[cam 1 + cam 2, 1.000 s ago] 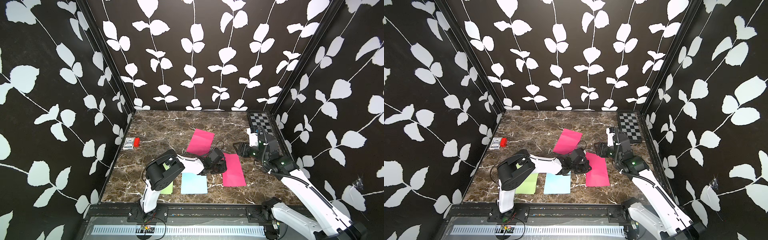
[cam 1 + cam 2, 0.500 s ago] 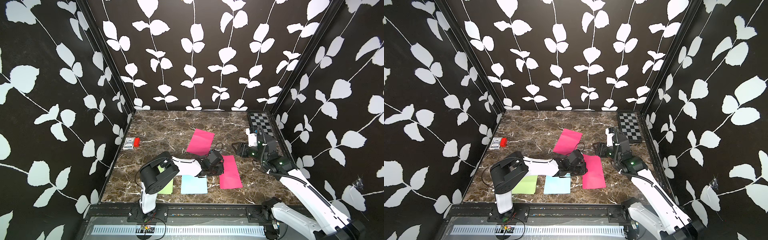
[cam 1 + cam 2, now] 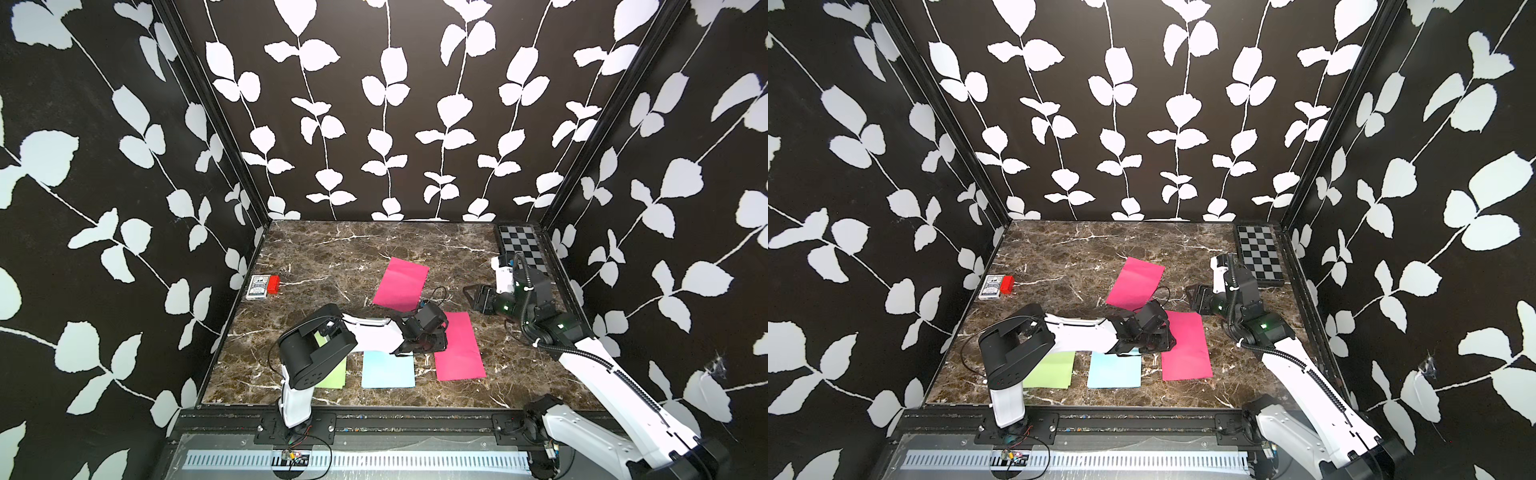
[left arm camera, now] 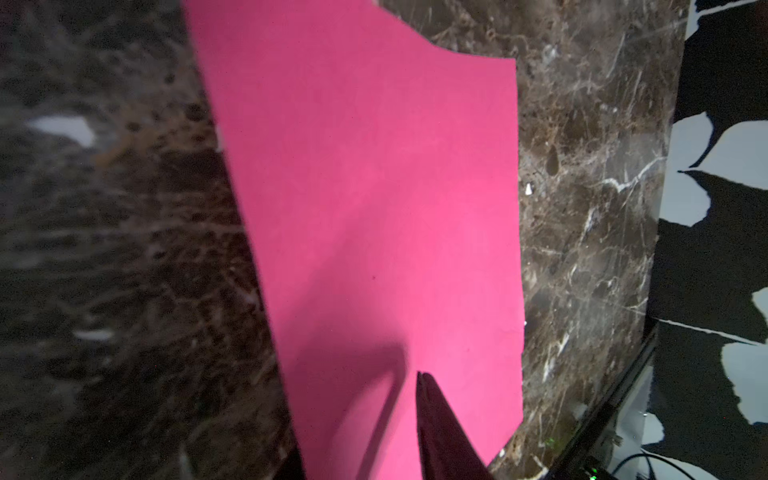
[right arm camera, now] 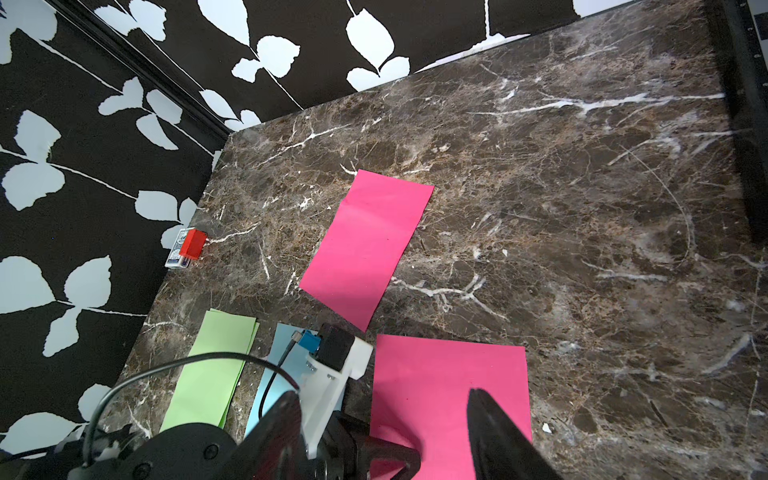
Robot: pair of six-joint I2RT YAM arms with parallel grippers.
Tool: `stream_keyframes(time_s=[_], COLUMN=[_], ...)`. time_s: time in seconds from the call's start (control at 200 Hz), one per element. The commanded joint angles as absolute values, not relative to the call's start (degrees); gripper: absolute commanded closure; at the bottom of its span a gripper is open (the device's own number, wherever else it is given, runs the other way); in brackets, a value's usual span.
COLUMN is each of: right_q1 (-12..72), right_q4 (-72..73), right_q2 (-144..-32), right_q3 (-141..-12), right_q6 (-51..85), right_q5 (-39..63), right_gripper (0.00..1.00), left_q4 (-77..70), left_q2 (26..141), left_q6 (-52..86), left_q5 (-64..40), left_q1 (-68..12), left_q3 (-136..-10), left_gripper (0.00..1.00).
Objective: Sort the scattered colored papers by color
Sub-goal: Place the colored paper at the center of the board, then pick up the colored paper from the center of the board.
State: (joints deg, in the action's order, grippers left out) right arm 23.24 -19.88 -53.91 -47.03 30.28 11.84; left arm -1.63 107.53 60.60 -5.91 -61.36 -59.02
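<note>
Pink sheet (image 3: 459, 349) lying on surface (image 3: 332, 257): prob. thin, light, floppy; best pinched at an edge. Left claw (image 3: 438, 334) at its edge, grip unclear; right claw (image 5: 382, 392) spread wide, empty.

Top views bright and sharp; left wrist view: table (image 4: 124, 249) smears beside the pink paper (image 4: 374, 187), dark shadow falling across it.
</note>
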Motion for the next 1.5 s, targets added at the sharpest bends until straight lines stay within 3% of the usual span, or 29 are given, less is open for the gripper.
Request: stream_keyframes(time_s=[0.0, 0.325, 0.645, 1.02, 1.315, 1.496], right_q1=[23.1, 23.1, 23.1, 23.2, 23.2, 23.1], right_q4=[-17.4, -16.1, -12.9, -4.9, 0.5, 2.0], right_q2=[-54.1, -56.3, -63.6, -87.6, -103.5, -109.3], right_q3=[-45.5, -45.7, -47.8, -57.7, -65.3, -68.8], right_q6=[30.8, 31.1, 31.7, 35.2, 38.5, 40.1], right_q5=[12.3, 13.5, 17.2, 27.7, 31.2, 32.7], right_gripper=[0.37, 0.37, 0.36, 0.4, 0.42, 0.43], left_q4=[4.0, 12.6, 25.0, 12.2, 5.7, 4.3], left_q2=[104.6, 100.1, 90.6, 92.7, 104.5, 108.8], left_q6=[59.1, 54.8, 45.4, 34.2, 30.9, 31.5], left_q5=[-3.5, 3.0, 18.7, 8.1, -2.3, -3.7], left_q1=[-61.6, -61.6, -58.6, -36.4, -30.6, -28.9], left_q3=[-60.1, -62.4, -65.2, -64.1, -70.4, -71.6], left_gripper=[0.65, 0.62, 0.59, 0.56, 0.58, 0.58])
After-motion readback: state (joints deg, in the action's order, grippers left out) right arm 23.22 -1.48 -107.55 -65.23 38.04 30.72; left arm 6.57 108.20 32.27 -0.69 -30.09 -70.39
